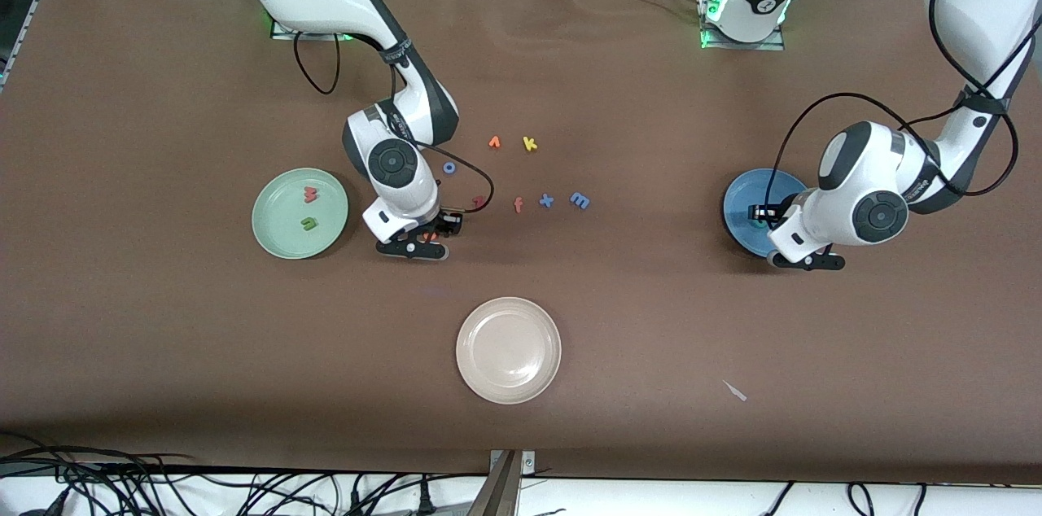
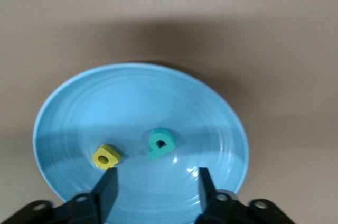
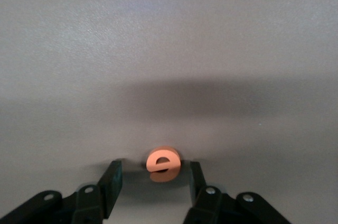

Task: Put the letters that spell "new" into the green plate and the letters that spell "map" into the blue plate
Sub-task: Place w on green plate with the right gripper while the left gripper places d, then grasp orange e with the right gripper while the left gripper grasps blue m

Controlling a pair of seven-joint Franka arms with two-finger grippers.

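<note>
Orange e stands between the right end effector's parted fingers, neither touching it, beside the green plate holding w and n. Over the blue plate, the left end effector is open above p and a.

A: Taking the middle plate as the mark, what lies where?

B: All else is farther from the front camera. Toward the right arm's end sits the right-end plate, with w and n in it. Beside that plate, e rests on the surface, loose between the spread fingers of the right end effector.

A: And toward the left arm's end?

B: The left-end plate holds p and a, with the left end effector over it, fingers apart. Between the two plates lie f, x and m in a row, and k farther still.
</note>
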